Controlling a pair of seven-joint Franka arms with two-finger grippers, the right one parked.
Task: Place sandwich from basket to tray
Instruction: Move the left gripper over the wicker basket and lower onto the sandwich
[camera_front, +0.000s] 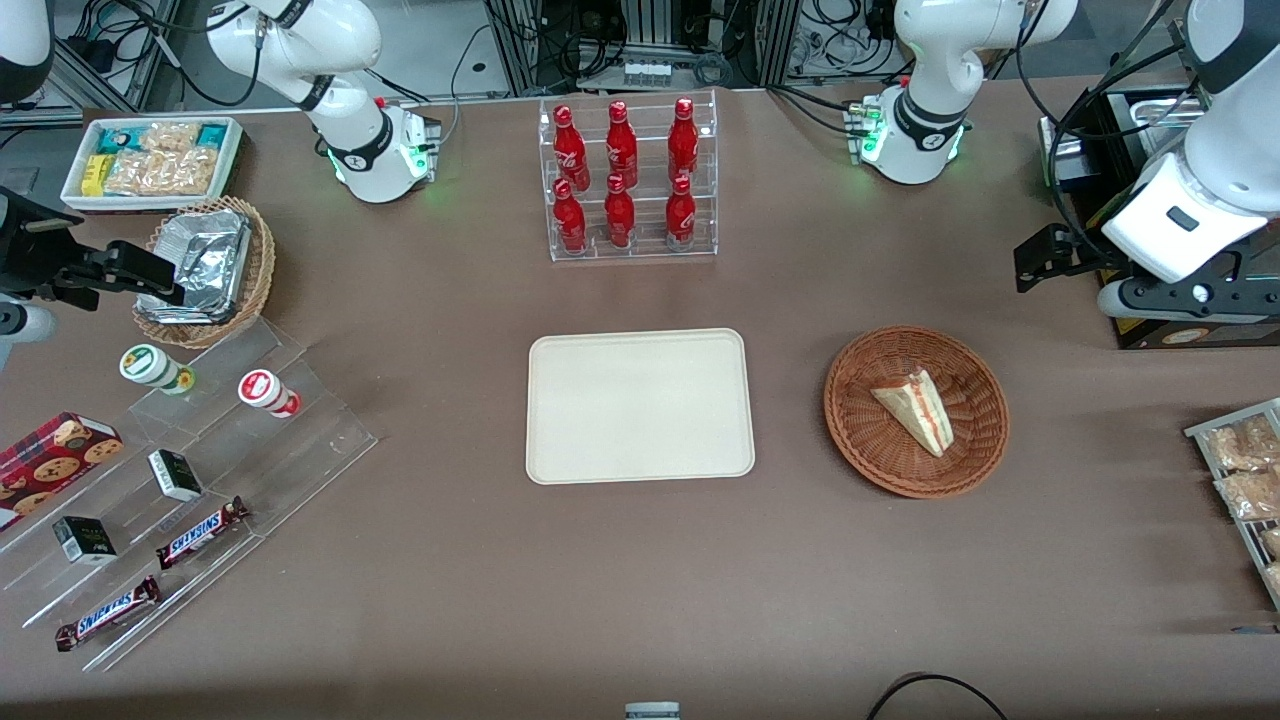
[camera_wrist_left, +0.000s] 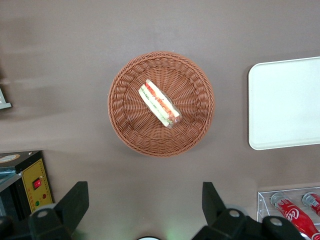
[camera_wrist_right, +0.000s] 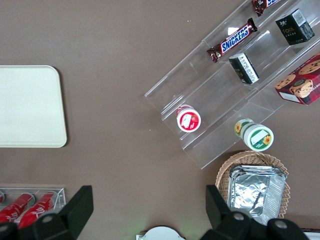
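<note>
Wicker basket (camera_front: 916, 410) seen from the front, on brown table (camera_front: 640, 560), toward the working arm's end, beside cream tray (camera_front: 640, 406); sandwich (camera_front: 915, 410) lying inside it on its side, untouched. Tray bare, nothing on it yet. Rack of red bottles (camera_front: 627, 180) farther from the camera than the tray. Gripper (camera_front: 1190, 295) high above the table, off to the side of the basket and farther from the camera, well clear of it. From the left wrist: looking down on basket (camera_wrist_left: 161, 103) with sandwich (camera_wrist_left: 159, 103) at its middle, tray (camera_wrist_left: 285, 102) edge alongside; gripper (camera_wrist_left: 145, 210) with dark fingers (camera_wrist_left: 75, 202) spread wide apart, holding nothing. From the right wrist: tray (camera_wrist_right: 30, 106), snack shelves, red bottle rack and the basket with foil. Judged barely begun: approach, grasp, lift and carry all left to do.
</note>
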